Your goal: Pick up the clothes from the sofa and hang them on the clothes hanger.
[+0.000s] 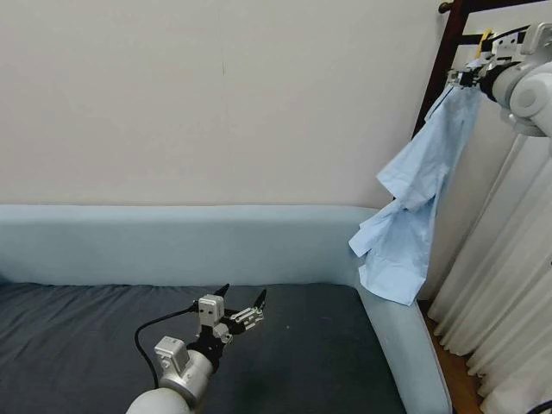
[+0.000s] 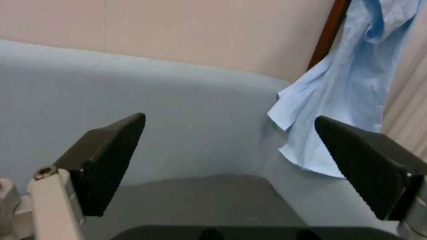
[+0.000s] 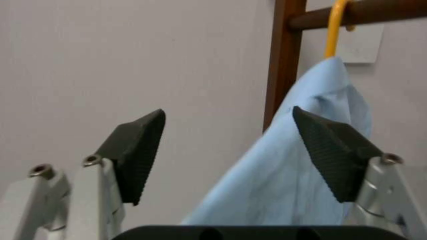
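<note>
Beside the rack [image 1: 437, 78], the right gripper [image 3: 228, 112] gapes empty near the shirt [image 1: 414, 190] (hooked by a yellow hanger [image 3: 333, 30]); withdrawing could snag it. The left gripper [image 1: 243, 293] hovers open, well below the rack.

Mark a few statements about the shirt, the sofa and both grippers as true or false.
1. The left gripper is open above the dark sofa seat. True.
2. The blue shirt lies on the sofa seat. False: it hangs by a yellow hanger from the wooden rack.
3. The right gripper is shut on the shirt. False: it is open, up beside the shirt's top.
4. The sofa's backrest is light blue. True.
</note>
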